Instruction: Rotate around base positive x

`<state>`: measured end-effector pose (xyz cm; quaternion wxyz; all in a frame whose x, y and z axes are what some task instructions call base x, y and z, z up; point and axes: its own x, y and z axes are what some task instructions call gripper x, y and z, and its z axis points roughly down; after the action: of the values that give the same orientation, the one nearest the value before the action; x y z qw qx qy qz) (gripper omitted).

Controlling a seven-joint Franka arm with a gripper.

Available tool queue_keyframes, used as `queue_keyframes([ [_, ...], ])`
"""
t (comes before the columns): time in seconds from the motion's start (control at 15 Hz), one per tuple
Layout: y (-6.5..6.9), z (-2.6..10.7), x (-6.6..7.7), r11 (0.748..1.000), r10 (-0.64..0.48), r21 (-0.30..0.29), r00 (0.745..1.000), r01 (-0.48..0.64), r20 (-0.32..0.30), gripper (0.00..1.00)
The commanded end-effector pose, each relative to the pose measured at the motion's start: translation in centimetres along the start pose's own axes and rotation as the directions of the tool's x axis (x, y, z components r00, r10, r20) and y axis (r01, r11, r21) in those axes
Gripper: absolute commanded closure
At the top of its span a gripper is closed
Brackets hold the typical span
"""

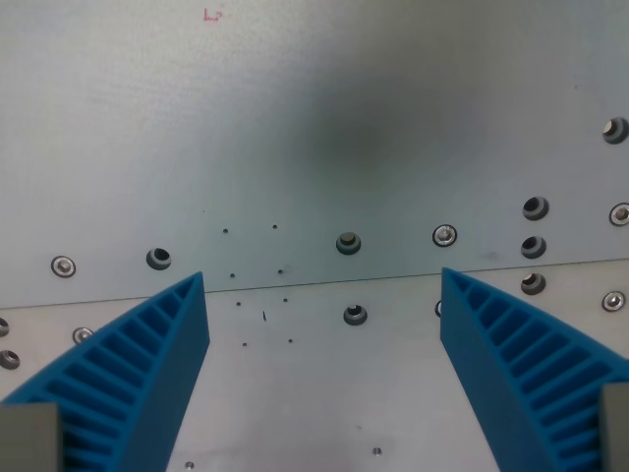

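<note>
My gripper (322, 295) is spread wide, nothing between the blue fingers (157, 364). No object to grab; it hangs straight over the metal tabletop (295, 118), seam (324, 283) running crosswise below. Pure wrist rotation.

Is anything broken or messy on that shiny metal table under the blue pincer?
Nothing looks broken or spilled. The metal plate shows only bolts and holes, a seam line across it, and a small red mark near the top edge. A soft dark shadow sits in the middle. The pincer is open and holds nothing.
</note>
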<state>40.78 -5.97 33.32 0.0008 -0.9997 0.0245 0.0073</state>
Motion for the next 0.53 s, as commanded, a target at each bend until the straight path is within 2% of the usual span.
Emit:
queue_keyframes([
  [0.07,0.01,-0.28,-0.02,1.0,-0.001,0.011,1.0,0.001,-0.006,0.0],
  [0.53,0.01,-0.28,-0.02,0.996,-0.002,0.092,1.0,0.002,-0.002,0.0],
])
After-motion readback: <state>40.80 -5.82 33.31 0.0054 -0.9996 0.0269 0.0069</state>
